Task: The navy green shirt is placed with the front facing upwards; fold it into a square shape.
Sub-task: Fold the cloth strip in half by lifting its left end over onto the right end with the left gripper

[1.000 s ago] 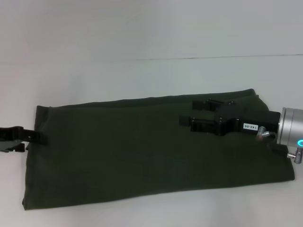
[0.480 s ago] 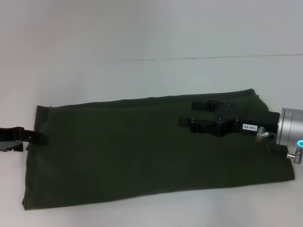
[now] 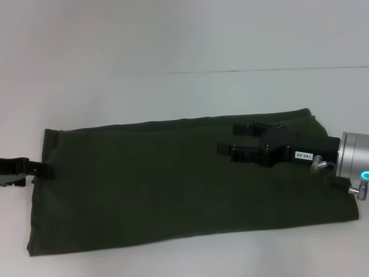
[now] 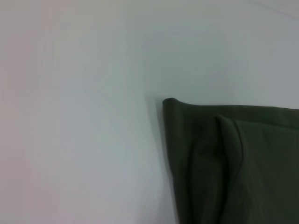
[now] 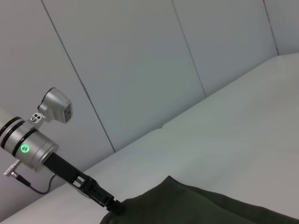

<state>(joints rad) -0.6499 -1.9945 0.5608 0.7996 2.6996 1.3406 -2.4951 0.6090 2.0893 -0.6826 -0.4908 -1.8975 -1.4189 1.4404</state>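
The navy green shirt (image 3: 184, 179), folded into a long band, is spread across the table (image 3: 173, 46). At its left-end edge is the left tool (image 3: 45, 171), reaching in level; whether it has the cloth clamped is not clear. The right tool (image 3: 228, 138) is held well above the right end, fingers apart.

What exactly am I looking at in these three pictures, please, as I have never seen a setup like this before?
This is a robot with two arms, each ending in a gripper. The wide picture comes from a camera on its head, looking down at a white table. The other two come from cameras on its wrists.

On the table lies a dark green shirt, already folded into a long band, plain side up.

The left gripper is at the shirt's left end, its tips at the edge of the cloth; whether it is pinching the cloth is not clear. The right wrist camera shows that same gripper from across the table. The right gripper hangs open over the shirt's right end, holding nothing.

The left wrist camera shows only a folded corner of the shirt.
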